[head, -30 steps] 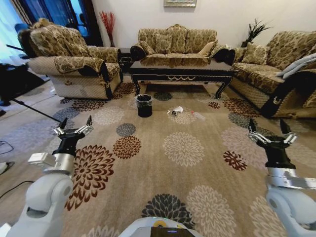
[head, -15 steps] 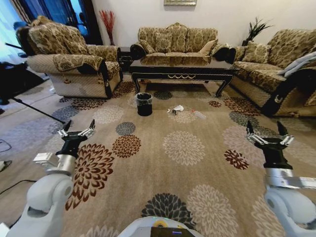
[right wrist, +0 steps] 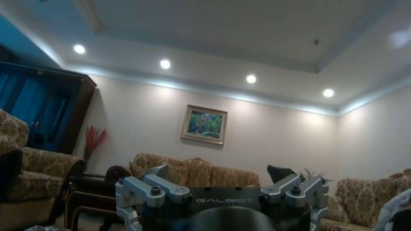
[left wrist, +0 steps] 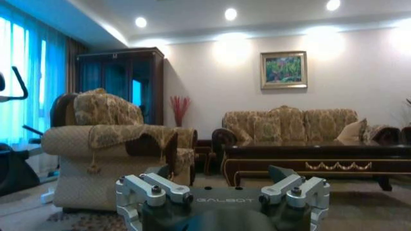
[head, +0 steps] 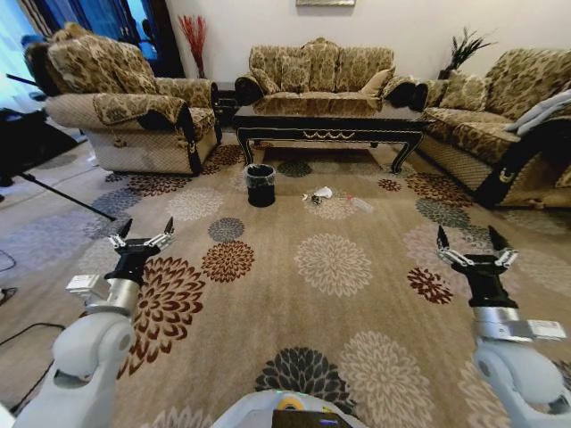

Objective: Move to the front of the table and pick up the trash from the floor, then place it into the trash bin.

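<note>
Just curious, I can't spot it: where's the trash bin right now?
In the head view, the trash bin stands on the carpet before the table's left end, left of the white paper.

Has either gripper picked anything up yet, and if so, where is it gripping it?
Nothing is held. The left gripper and right gripper are both open and empty, raised above the floor. The trash lies on the carpet near the trash bin.

The black trash bin point(head: 260, 185) stands on the flowery floor point(head: 339, 303) before the dark table point(head: 328, 125). White paper point(head: 320, 193) lies nearby.
</note>
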`<state>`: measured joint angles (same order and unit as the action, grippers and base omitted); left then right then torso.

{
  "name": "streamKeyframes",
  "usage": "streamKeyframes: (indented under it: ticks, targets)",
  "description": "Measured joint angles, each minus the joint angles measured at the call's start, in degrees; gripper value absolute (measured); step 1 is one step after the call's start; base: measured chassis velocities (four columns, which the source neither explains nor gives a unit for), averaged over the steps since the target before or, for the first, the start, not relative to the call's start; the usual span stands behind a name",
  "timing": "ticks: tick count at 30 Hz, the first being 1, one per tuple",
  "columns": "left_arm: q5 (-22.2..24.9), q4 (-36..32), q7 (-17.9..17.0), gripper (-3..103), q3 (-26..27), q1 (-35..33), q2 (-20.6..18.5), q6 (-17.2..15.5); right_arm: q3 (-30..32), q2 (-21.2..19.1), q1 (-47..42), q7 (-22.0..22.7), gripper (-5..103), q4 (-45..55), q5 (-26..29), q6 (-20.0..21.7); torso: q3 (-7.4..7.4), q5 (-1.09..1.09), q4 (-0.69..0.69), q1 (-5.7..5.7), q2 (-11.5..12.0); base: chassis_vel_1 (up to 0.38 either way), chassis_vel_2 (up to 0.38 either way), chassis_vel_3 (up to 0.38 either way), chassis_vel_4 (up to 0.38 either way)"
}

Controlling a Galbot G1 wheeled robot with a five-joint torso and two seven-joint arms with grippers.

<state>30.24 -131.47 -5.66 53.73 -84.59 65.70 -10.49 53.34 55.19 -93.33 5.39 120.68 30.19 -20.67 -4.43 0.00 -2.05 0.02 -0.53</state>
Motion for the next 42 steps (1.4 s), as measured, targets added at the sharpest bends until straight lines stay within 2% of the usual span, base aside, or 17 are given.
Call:
streamKeyframes:
  ticks: [13,16,21,24,27,30,31,32,34,35,37,38,39,40,42]
  targets:
    - [-0.52,-0.32,0.04,100,-0.05,-0.28,0.56,1.22,-0.41,0.26,0.26,-0.68,100,-0.38,0.03,-0.69,0.05,0.01,-0.02,-0.01,0.00,-0.102,0.099,0.090,-0.095]
    - [-0.52,-0.64,0.03,100,0.33,-0.55,0.54,1.26,-0.64,0.44,0.40,-0.82,100,-0.54,0.01,-0.86,-0.03,-0.03,0.02,-0.02,-0.09,-0.284,0.231,0.224,-0.228]
    - [-0.49,-1.14,0.03,100,0.64,-0.94,0.57,1.30,-0.97,0.65,0.68,-0.94,100,-0.90,-0.07,-1.01,-0.09,0.03,0.00,-0.02,-0.17,-0.293,0.305,0.294,-0.293]
    - [-0.48,-1.48,0.03,100,0.81,-1.32,0.71,1.32,-1.25,0.74,0.98,-1.00,100,-1.27,-0.14,-1.10,-0.17,-0.05,0.00,-0.01,-0.21,-0.316,0.326,0.351,-0.315]
    - [-0.48,-1.79,0.02,100,1.02,-1.57,0.80,1.43,-1.48,0.80,1.15,-1.04,100,-1.56,-0.21,-1.18,-0.19,0.05,-0.02,-0.02,-0.30,-0.355,0.341,0.357,-0.348]
    - [-0.47,-1.79,-0.03,100,1.07,-1.71,0.93,1.45,-1.66,0.93,1.26,-1.07,100,-1.82,-0.37,-1.28,-0.24,-0.07,0.02,-0.01,-0.32,-0.357,0.345,0.376,-0.363]
    - [-0.47,-1.80,-0.03,100,1.08,-1.73,0.95,1.45,-1.68,0.94,1.27,-1.08,100,-1.86,-0.39,-1.29,-0.24,-0.05,0.01,-0.02,-0.33,-0.397,0.359,0.360,-0.363]
    - [-0.48,-1.90,-0.04,100,1.12,-1.76,0.97,1.49,-1.74,1.01,1.32,-1.09,100,-1.94,-0.44,-1.31,-0.23,0.06,0.00,-0.03,-0.36,-0.397,0.379,0.381,-0.386]
    - [-0.47,-1.96,-0.05,100,1.15,-1.79,0.97,1.51,-1.78,1.06,1.38,-1.10,100,-2.02,-0.47,-1.32,-0.26,0.03,0.00,-0.02,-0.38,-0.365,0.379,0.338,-0.373]
    - [-0.46,-1.95,-0.05,100,1.15,-1.80,0.98,1.51,-1.79,1.10,1.41,-1.11,100,-2.07,-0.49,-1.34,-0.27,-0.11,0.02,-0.02,-0.38,-0.321,0.354,0.338,-0.342]
    - [-0.45,-1.96,-0.05,100,1.17,-1.80,0.97,1.51,-1.80,1.12,1.43,-1.11,100,-2.12,-0.50,-1.35,-0.29,-0.04,0.00,-0.02,-0.39,-0.321,0.358,0.319,-0.342]
    - [-0.42,-1.98,-0.05,100,1.20,-1.79,0.96,1.51,-1.83,1.17,1.43,-1.12,100,-2.20,-0.51,-1.36,-0.29,0.08,-0.03,-0.02,-0.40,-0.310,0.358,0.336,-0.339]
    - [-0.38,-1.98,-0.06,100,1.21,-1.77,0.95,1.51,-1.83,1.17,1.42,-1.12,100,-2.22,-0.51,-1.37,-0.29,0.06,0.00,-0.02,-0.41,-0.333,0.336,0.336,-0.339]
    - [-0.33,-1.98,-0.07,100,1.20,-1.76,0.95,1.51,-1.82,1.17,1.40,-1.12,100,-2.21,-0.51,-1.41,-0.30,-0.12,0.02,-0.02,-0.43,-0.333,0.326,0.340,-0.330]
    - [-0.31,-1.98,-0.07,100,1.20,-1.76,0.95,1.51,-1.81,1.17,1.40,-1.12,100,-2.21,-0.51,-1.42,-0.31,-0.11,0.02,-0.02,-0.44,-0.349,0.326,0.340,-0.337]
